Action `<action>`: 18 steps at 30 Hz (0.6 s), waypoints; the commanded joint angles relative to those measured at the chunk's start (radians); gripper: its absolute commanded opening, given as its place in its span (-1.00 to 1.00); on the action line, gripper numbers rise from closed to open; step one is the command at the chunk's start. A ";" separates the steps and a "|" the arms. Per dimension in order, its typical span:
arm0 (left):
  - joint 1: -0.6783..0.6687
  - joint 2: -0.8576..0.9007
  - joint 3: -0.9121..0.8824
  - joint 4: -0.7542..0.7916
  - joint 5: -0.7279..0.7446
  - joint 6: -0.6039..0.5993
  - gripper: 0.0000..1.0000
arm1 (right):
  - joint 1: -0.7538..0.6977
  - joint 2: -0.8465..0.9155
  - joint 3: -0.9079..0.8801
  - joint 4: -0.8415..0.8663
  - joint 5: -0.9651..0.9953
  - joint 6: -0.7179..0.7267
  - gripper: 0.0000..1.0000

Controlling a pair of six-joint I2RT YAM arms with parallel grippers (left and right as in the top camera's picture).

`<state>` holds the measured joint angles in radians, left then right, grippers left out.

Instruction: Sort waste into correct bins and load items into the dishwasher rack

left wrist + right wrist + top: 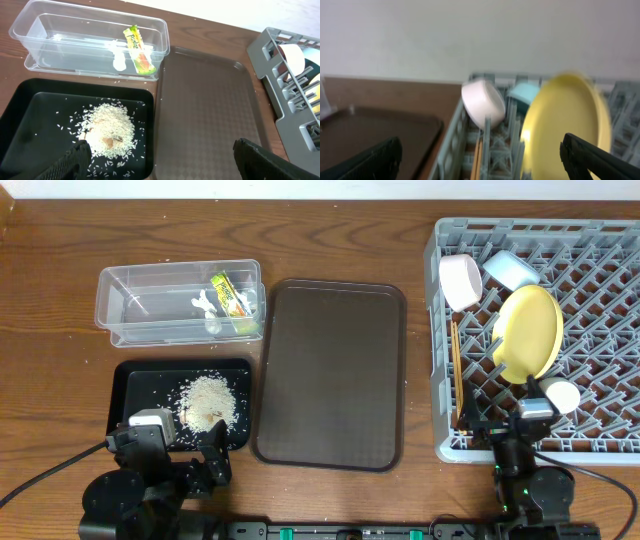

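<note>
Overhead, yellow-green wrapper point(229, 294) and white scrap point(205, 303) lie in the clear tub point(120, 322); rice point(210, 400) heaps in the black tray point(135, 380). Plate point(528, 332), white bowl point(461, 281), blue bowl point(511, 268), cup point(560, 396) and chopsticks point(456, 370) sit in the rack point(600, 260). Left gripper point(162, 152) and right gripper point(480, 150) gape, empty.

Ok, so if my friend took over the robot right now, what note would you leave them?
Left gripper: open, holding nothing, near the black tray.
Right gripper: open, holding nothing, facing the rack.
Waste: wrapper and white scrap are in the clear tub; rice is in the black tray.
Dishes: yellow plate, white bowl, blue bowl, cup and chopsticks are in the rack.
Done: sorting and loading look finished.
Left: nothing I can see.
</note>
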<state>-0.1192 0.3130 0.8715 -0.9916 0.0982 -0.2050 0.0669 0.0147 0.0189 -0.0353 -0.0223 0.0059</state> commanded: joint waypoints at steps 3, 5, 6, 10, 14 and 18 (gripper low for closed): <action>-0.003 -0.002 -0.004 -0.002 -0.005 0.006 0.87 | 0.018 0.003 -0.014 -0.038 -0.005 -0.007 0.98; -0.003 -0.002 -0.004 -0.001 -0.005 0.006 0.87 | 0.018 0.005 -0.013 -0.037 -0.005 -0.007 0.99; -0.003 -0.002 -0.004 -0.002 -0.005 0.006 0.87 | 0.018 0.005 -0.013 -0.037 -0.005 -0.007 0.98; -0.003 -0.002 -0.004 -0.002 -0.005 0.006 0.87 | 0.018 0.006 -0.013 -0.037 -0.005 -0.007 0.98; -0.003 -0.002 -0.004 -0.002 -0.005 0.006 0.87 | 0.018 0.006 -0.013 -0.037 -0.005 -0.007 0.98; -0.003 -0.002 -0.004 -0.002 -0.005 0.006 0.87 | 0.018 0.006 -0.013 -0.037 -0.005 -0.007 0.99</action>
<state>-0.1192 0.3130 0.8715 -0.9916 0.0982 -0.2054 0.0669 0.0193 0.0071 -0.0692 -0.0231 0.0059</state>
